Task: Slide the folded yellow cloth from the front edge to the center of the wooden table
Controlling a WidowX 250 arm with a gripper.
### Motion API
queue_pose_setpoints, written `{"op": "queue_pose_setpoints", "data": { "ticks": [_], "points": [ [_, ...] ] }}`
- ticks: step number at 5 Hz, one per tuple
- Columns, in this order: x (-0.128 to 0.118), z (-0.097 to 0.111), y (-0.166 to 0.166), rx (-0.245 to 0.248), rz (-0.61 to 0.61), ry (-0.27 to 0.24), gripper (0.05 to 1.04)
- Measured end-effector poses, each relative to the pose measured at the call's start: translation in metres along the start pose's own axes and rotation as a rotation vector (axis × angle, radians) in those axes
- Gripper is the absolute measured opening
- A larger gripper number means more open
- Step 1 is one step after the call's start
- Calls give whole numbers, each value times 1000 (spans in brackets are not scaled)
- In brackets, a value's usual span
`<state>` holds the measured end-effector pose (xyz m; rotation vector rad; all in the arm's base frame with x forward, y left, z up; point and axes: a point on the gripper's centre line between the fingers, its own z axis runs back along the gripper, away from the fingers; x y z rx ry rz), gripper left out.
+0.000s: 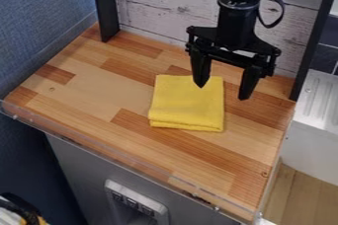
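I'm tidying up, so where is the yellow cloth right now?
In the camera view, the yellow cloth lies near the middle of the wooden counter, near the open gripper and slightly to its left in the picture.

Cropped at the rim, covered near the centre.
Edges cut the black robot arm (239,19) at 1 o'clock, white ribbed panel (319,98) at 3; black fingers (200,70) hide a bit of the folded yellow cloth (188,101).

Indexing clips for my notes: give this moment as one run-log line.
yellow cloth: folded, on wooden counter | end effector: open, empty, near one cloth corner | contact: unclear
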<state>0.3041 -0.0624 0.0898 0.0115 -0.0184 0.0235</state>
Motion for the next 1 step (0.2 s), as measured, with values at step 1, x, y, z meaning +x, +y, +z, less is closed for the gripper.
{"op": "queue_pose_setpoints", "data": {
  "ticks": [1],
  "points": [
    [-8,2,-8,0,6,3,994]
  ]
}}
